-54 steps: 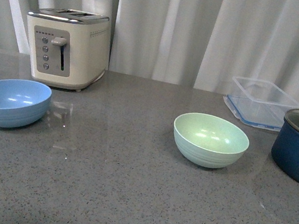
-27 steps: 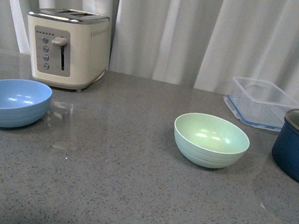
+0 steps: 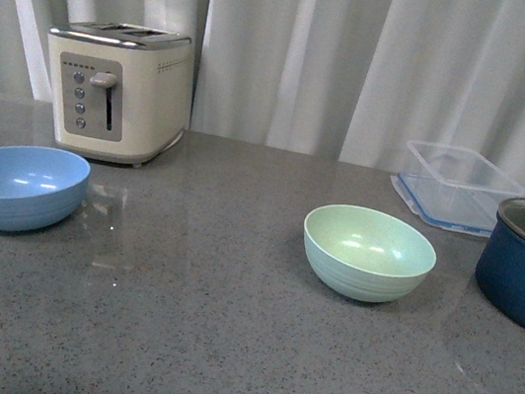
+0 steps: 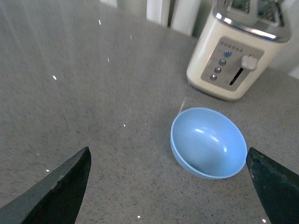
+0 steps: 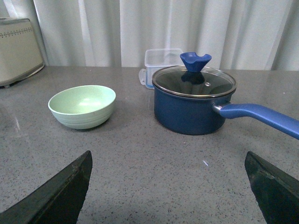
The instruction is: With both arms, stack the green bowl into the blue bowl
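Green bowl (image 3: 367, 254) and blue bowl (image 3: 14, 186) sit well apart on the table (image 3: 200, 337). Left tool (image 4: 167, 150) and right tool (image 5: 168, 153) gape wide, holding nothing.

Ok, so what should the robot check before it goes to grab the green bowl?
1. Is the pale mint-green round matte bowl upright and empty: ok.
2. Is the light sky-blue round matte bowl upright and empty, ready to receive: ok.
3. Is the left end effector open, holding nothing: ok.
4. Is the right end effector open, holding nothing: ok.
5. Is there a gap between the green bowl and the dark navy metal pot with glass lid: ok.
6. Is either bowl gripped: not ok, both sit untouched on the grey speckled countertop.
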Tool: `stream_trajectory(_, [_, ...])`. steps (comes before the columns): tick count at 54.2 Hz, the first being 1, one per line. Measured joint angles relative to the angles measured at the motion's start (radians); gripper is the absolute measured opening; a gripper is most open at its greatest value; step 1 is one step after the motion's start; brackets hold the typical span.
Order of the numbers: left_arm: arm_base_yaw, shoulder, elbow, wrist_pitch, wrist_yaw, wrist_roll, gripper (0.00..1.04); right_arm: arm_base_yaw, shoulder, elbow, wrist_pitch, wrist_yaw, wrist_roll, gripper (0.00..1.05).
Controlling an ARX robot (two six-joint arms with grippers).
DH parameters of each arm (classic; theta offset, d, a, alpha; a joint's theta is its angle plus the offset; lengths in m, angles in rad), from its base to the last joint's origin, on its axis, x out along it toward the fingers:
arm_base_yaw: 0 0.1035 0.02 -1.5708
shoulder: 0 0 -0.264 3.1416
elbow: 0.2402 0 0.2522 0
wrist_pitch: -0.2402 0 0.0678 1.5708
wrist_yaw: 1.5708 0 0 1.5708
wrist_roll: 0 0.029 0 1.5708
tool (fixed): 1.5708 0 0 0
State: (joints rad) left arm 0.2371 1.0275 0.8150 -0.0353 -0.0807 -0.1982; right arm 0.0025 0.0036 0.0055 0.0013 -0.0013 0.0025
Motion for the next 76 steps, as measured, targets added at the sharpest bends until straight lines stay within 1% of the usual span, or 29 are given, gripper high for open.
stream_trajectory(8, [0.004,0.234,0.132,-0.083,0.029,-0.114,0.98,0.0,0.0,0.0,0.0,0.0,0.0,0.95])
stream_trajectory(15, [0.004,0.35,0.225,-0.098,0.032,-0.161,0.98,0.0,0.0,0.0,0.0,0.0,0.0,0.95])
stream_trajectory(20, [-0.005,0.459,0.297,-0.127,0.051,-0.204,0.98,0.0,0.0,0.0,0.0,0.0,0.0,0.95])
stream_trajectory(29, [-0.033,0.554,0.354,-0.142,0.024,-0.232,0.98,0.0,0.0,0.0,0.0,0.0,0.0,0.95])
stream_trajectory(45, [-0.079,0.695,0.417,-0.143,0.009,-0.272,0.98,0.0,0.0,0.0,0.0,0.0,0.0,0.95])
stream_trajectory(61, [-0.09,0.762,0.437,-0.135,0.001,-0.284,0.98,0.0,0.0,0.0,0.0,0.0,0.0,0.95])
stream_trajectory(63, [-0.09,0.768,0.438,-0.134,-0.003,-0.285,0.95,0.0,0.0,0.0,0.0,0.0,0.0,0.95])
stream_trajectory(76, [-0.093,0.784,0.446,-0.132,-0.014,-0.298,0.6,0.0,0.0,0.0,0.0,0.0,0.0,0.95])
